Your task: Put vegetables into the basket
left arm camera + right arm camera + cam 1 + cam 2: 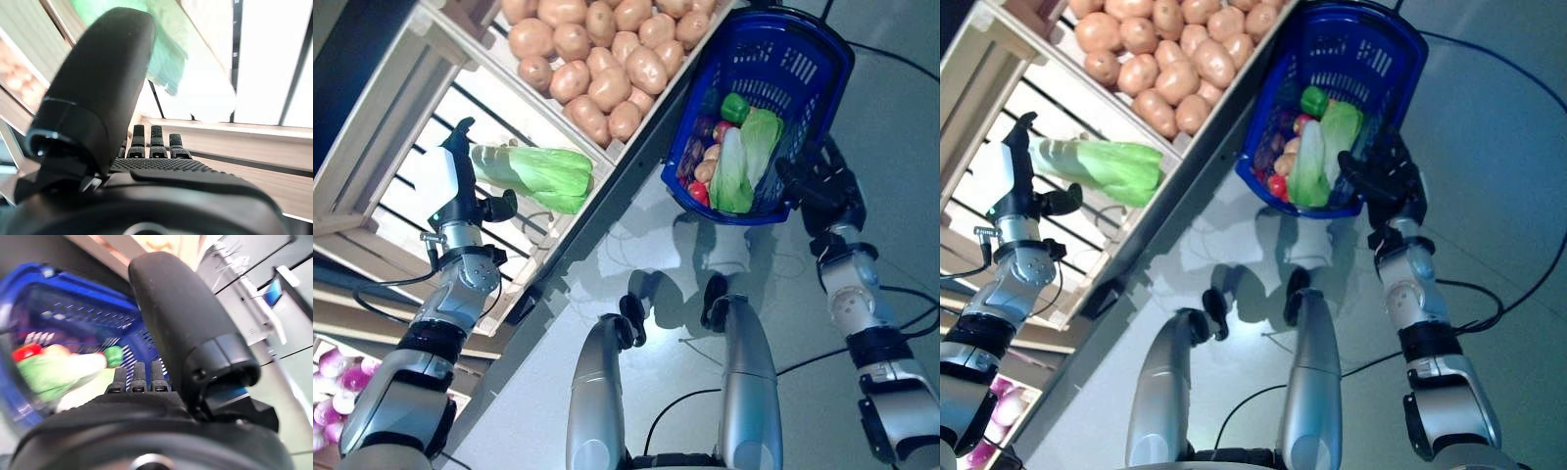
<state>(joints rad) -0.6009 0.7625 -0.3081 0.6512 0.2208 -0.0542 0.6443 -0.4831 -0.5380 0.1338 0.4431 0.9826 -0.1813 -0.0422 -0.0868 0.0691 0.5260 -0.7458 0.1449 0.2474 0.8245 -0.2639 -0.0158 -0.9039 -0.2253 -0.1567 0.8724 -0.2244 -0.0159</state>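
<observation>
Left hand (460, 191) is open beside a cabbage's stalk end; right hand (822, 186) is open beside the basket (803, 59). Leafy end overhangs; likely to slip or snag the crate (411, 88).

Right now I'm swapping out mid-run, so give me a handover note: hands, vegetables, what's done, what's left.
Left hand: open beside a green cabbage, over the wooden shelf.
Right hand: at the blue basket; grip not visible.
Done: two cabbages, a green pepper and other vegetables are in the basket.
Left: grasp that cabbage and carry it to the basket. Potatoes remain in their crate.
</observation>
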